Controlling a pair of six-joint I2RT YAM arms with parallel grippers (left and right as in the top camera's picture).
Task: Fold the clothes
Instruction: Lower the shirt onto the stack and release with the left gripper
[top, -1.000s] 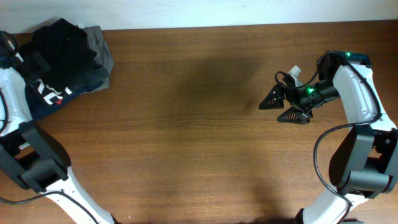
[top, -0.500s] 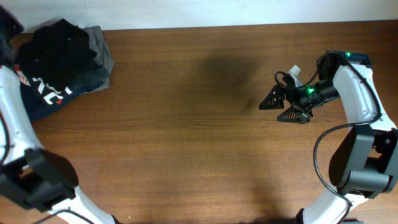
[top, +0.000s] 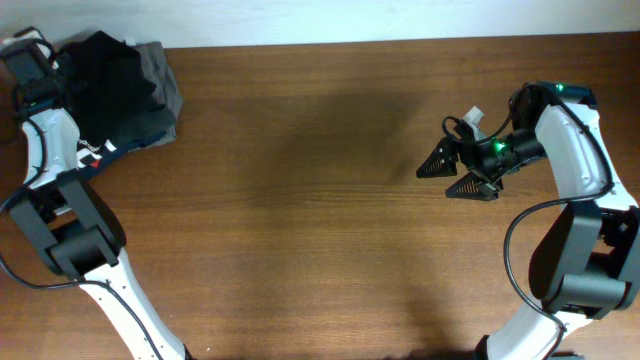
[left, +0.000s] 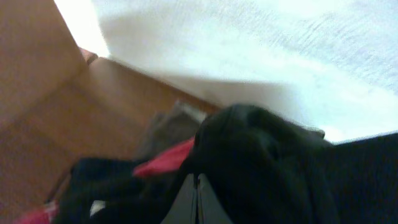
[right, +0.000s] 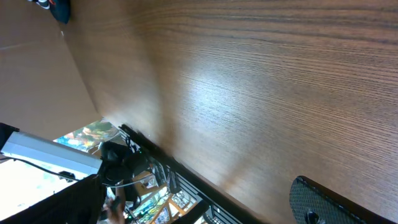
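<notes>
T-shirt (top: 105, 70), soft, black and crumpled, heaped on grey garment (top: 165, 88) at far-left corner of wood-grain table (top: 300, 210) in overhead view, right gripper (top: 452, 172) spread above the wood; left wrist view: left gripper (left: 198, 186) pressed together amid bunched black fabric, hold unclear; right wrist view: mesh-textured finger (right: 323, 200) over streaky grain.

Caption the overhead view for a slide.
Left gripper shut at the crumpled black fabric T-shirt at one corner; right gripper open over the brown wooden table.

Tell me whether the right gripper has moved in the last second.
No. The right gripper stays open at the same spot over the table, equally far from its back edge.
</notes>
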